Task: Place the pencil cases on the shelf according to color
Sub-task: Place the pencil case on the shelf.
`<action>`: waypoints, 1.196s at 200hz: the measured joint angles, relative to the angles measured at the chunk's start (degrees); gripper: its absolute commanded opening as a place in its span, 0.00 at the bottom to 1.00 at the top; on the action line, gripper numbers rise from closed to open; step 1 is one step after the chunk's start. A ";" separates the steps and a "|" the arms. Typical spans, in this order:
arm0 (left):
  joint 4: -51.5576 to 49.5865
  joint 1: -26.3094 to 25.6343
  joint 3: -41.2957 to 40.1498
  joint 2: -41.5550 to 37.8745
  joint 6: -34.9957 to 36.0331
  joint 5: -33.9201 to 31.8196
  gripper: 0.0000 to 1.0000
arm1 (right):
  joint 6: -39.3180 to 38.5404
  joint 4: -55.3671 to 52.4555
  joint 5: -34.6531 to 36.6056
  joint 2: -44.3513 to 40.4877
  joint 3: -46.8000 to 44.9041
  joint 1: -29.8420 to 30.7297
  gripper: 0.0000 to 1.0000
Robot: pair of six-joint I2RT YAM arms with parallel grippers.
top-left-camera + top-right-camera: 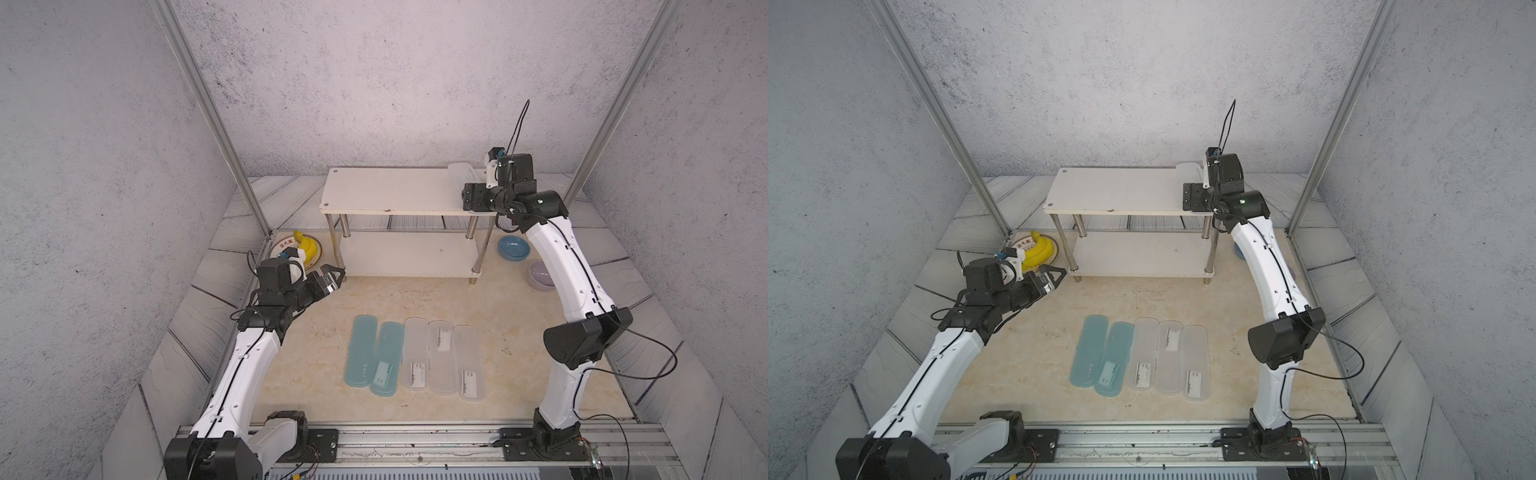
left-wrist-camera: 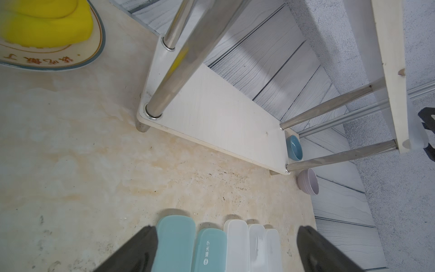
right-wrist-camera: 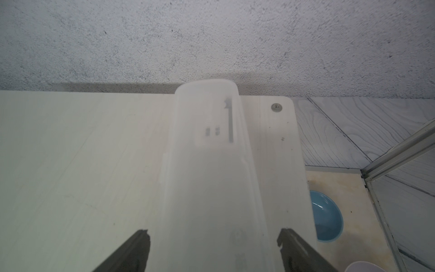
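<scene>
One frosted white pencil case [image 3: 211,164] lies on the top board of the shelf [image 1: 374,191] at its right end, also visible in a top view [image 1: 460,171]. My right gripper [image 3: 214,235] straddles its near end, open, with a small gap on each side. On the table lie two teal cases [image 1: 360,351] [image 1: 387,359] and three frosted white ones [image 1: 415,353] [image 1: 441,357] [image 1: 469,363], side by side. My left gripper [image 1: 332,275] hovers open and empty by the shelf's front left post, its fingers [image 2: 141,249] framing the cases' far ends [image 2: 175,245].
A plate with a yellow banana [image 1: 301,245] sits left of the shelf. A blue bowl [image 1: 514,248] and a lilac bowl [image 1: 539,275] stand to its right, beside my right arm. The shelf's lower board [image 1: 407,253] is bare. Metal frame bars rise at both back corners.
</scene>
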 measured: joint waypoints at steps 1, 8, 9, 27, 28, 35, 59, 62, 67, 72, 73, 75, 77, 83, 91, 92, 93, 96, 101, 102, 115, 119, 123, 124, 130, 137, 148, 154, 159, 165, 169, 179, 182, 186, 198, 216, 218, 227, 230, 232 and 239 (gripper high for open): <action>0.00 0.00 -0.02 0.00 0.00 0.00 0.99 | 0.02 0.02 -0.02 0.00 0.00 0.00 0.96; 0.00 0.00 -0.04 0.02 0.00 0.00 0.99 | 0.26 0.11 -0.42 -0.04 0.04 0.00 0.97; 0.00 0.00 -0.04 0.02 0.00 0.00 0.99 | 0.31 0.13 -0.44 -0.07 0.04 0.00 0.97; -0.02 0.00 -0.04 0.07 0.02 -0.02 0.99 | 0.79 0.17 -1.25 -0.09 1.01 0.00 0.98; -0.02 0.00 -0.04 0.07 0.02 -0.02 0.99 | 0.83 0.13 -1.40 -0.09 1.16 0.00 0.98; -0.04 0.00 -0.04 0.07 0.04 -0.04 0.99 | 0.92 0.17 -1.90 -0.09 1.84 0.00 0.98; -0.15 0.00 -0.04 0.07 0.33 -0.31 0.99 | 1.86 0.70 -3.85 -0.09 5.86 -0.02 0.81; -0.20 0.00 -0.04 0.07 0.35 -0.37 0.99 | 2.25 0.87 -4.11 -0.13 6.32 -0.07 0.72; -0.28 0.00 -0.07 0.07 0.42 -0.42 0.99 | 1.99 1.25 -4.57 -0.22 6.99 -0.15 0.61; -0.33 0.00 -0.11 0.07 0.46 -0.52 0.99 | 2.56 1.55 -4.92 -0.31 7.54 -0.17 0.50; -0.35 0.00 -0.13 0.07 0.46 -0.55 0.99 | 2.64 1.66 -4.96 -0.33 7.74 -0.20 0.49; -0.33 0.00 -0.17 0.04 0.46 -0.57 0.99 | 2.64 1.77 -5.03 -0.37 7.89 -0.22 0.44; -0.35 0.00 -0.20 0.04 0.48 -0.59 0.99 | 2.86 1.86 -5.22 -0.44 8.09 -0.26 0.41; -0.42 0.00 -0.35 0.04 0.48 -0.63 0.99 | 3.06 2.27 -5.53 -0.61 8.37 -0.37 0.24; -0.46 0.00 -0.57 0.04 0.46 -0.66 0.99 | 3.34 2.62 -5.86 -0.79 8.66 -0.55 0.13; -0.46 0.00 -0.61 0.04 0.46 -0.66 0.99 | 3.37 2.62 -5.86 -0.79 8.66 -0.57 0.12; -0.46 0.00 -0.63 0.04 0.46 -0.66 0.99 | 3.41 2.67 -5.92 -0.81 8.70 -0.61 0.12; -0.46 0.00 -0.72 0.00 0.46 -0.68 0.99 | 3.43 2.71 -6.08 -0.85 8.72 -0.70 0.11; -0.48 0.00 -0.85 -0.04 0.46 -0.68 0.99 | 3.56 2.73 -6.29 -0.87 8.70 -0.85 0.09; -0.50 0.00 -0.90 -0.04 0.46 -0.70 0.99 | 3.76 2.73 -6.27 -0.87 8.68 -0.90 0.09; -0.52 0.00 -1.09 -0.22 0.46 -0.83 0.99 | 3.80 2.73 -6.82 -0.87 8.00 -1.25 0.07; -0.50 0.00 -1.14 -0.28 0.46 -0.87 0.99 | 3.91 2.64 -6.95 -0.87 7.61 -1.31 0.07; -0.52 0.00 -1.16 -0.39 0.46 -0.90 0.99 | 3.93 2.62 -7.15 -0.87 7.17 -1.38 0.06; -0.52 0.00 -1.16 -0.39 0.46 -0.92 0.99 | 3.91 2.58 -7.19 -0.87 6.99 -1.42 0.06; -0.50 0.00 -1.20 -0.55 0.46 -0.96 0.99 | 3.93 2.36 -7.48 -0.85 6.27 -1.51 0.06; -0.52 0.00 -1.22 -0.72 0.48 -1.01 0.99 | 3.93 2.05 -7.78 -0.85 5.33 -1.57 0.06; -0.52 0.00 -1.25 -0.90 0.48 -1.01 0.99 | 3.89 1.49 -8.17 -0.85 3.23 -1.66 0.06; -0.52 0.00 -1.25 -0.98 0.48 -1.01 0.99 | 3.89 1.33 -8.37 -0.85 1.77 -1.66 0.05; -0.52 0.00 -1.25 -1.03 0.48 -1.01 0.99 | 3.87 1.29 -8.52 -0.87 0.35 -1.66 0.05; -0.52 0.00 -1.27 -1.07 0.48 -1.01 0.99 | 3.87 1.25 -8.61 -0.94 -1.46 -1.66 0.05; -0.52 0.00 -1.31 -1.11 0.48 -1.01 0.99 | 3.87 2.56 -8.66 -1.01 -2.80 -1.66 0.05; -0.55 0.00 -1.46 -1.25 0.48 -1.03 0.99 | 3.82 5.40 -8.66 -1.46 -4.68 -1.66 0.05; -0.55 0.00 -1.51 -1.29 0.48 -1.03 0.99 | 3.82 6.19 -8.63 -1.81 -5.33 -1.66 0.05; -0.55 0.00 -1.57 -1.36 0.48 -1.01 0.99 | 3.82 6.47 -8.63 -2.25 -5.95 -1.66 0.05; -0.66 0.00 -1.77 -1.51 0.48 -1.03 0.99 | 3.78 6.27 -8.55 -3.48 -7.23 -1.66 0.06; -0.74 0.00 -1.90 -1.64 0.48 -1.03 0.99 | 3.52 4.39 -8.33 -3.91 -6.62 -1.64 0.17; -0.74 0.00 -1.90 -1.64 0.48 -1.03 0.99 | 3.28 4.11 -8.24 -3.85 -6.36 -1.64 0.19; -0.79 0.00 -1.90 -1.64 0.48 -1.03 0.99 | 3.06 3.06 -8.09 -3.43 -5.05 -1.64 0.32; -0.81 0.00 -1.90 -1.64 0.48 -1.03 0.99 | 3.17 2.47 -8.04 -3.19 -4.26 -1.64 0.37; -0.83 0.00 -1.90 -1.64 0.48 -1.03 0.99 | 2.56 2.10 -7.98 -3.02 -3.74 -1.64 0.40; -0.90 0.00 -1.90 -1.64 0.48 -1.05 0.99 | 2.43 0.94 -7.93 -2.32 -1.68 -1.64 0.53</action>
